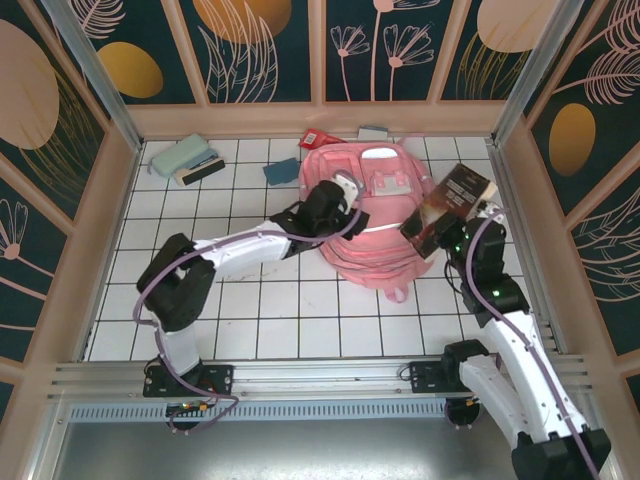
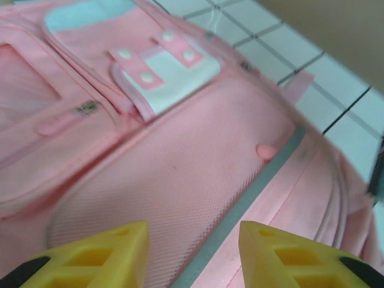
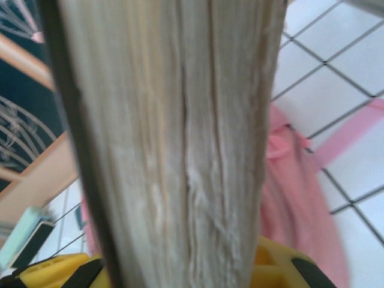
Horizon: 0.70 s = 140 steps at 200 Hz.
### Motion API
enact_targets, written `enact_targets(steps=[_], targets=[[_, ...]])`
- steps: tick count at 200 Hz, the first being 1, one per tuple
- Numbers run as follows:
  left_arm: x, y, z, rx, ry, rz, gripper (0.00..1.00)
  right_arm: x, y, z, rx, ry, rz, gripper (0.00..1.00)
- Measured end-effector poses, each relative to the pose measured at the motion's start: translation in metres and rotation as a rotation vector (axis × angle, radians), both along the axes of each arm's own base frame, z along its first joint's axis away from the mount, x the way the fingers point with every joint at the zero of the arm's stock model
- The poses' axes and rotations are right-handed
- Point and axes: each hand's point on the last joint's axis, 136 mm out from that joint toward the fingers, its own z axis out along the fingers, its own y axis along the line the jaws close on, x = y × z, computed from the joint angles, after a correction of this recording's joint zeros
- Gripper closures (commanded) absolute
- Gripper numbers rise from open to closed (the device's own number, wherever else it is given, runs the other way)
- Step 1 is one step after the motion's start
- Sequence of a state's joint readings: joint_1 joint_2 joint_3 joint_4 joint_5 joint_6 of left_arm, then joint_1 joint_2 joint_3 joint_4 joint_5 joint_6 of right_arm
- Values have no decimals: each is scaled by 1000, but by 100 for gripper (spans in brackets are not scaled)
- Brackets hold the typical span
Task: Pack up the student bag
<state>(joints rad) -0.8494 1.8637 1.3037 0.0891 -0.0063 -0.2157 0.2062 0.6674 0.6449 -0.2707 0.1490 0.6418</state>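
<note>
Step in hand, likely: getting backpack open so book can go in.
- Backpack [image 1: 375, 250] flat on counter [image 1: 250, 300], front pockets up, directly under your left end effector [image 2: 195, 240], just left of right end effector [image 3: 180, 270].
- Left end effector: jaws apart, nothing between, over front panel near grey stripe [image 2: 258, 198].
- Right end effector: clamped on book [image 1: 452, 203], held edge-up beside backpack.
- Cannot tell whether main compartment is open.
- Next, probably: pinch main zip pull with left, draw open; hold book clear until mouth gapes.

The student bag [image 1: 370, 255] is pink with a grey stripe [image 2: 258, 191], the book [image 1: 450, 205] dark-covered, the table [image 1: 260, 300] white-tiled.
</note>
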Motion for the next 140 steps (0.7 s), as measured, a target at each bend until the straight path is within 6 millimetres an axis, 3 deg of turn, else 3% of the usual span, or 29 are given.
enact_targets(steps=[34,65,88,124,140], targets=[[-23,-36,-21,157,-72,-102,53,-16,-30,-6,-7,29,-100,100],[-40,-61,-34,257,-133,-181,51,-24,-40,-11,2,40,-129,100],[-45,-68,-48,333,-163,-210,50,-26,-41,-18,11,59,-125,100],[-37,-68,-71,464,-211,-200,49,-26,-38,-23,26,72,-104,100],[-33,-69,-77,507,-233,-190,58,-26,-36,-24,31,74,-93,100]])
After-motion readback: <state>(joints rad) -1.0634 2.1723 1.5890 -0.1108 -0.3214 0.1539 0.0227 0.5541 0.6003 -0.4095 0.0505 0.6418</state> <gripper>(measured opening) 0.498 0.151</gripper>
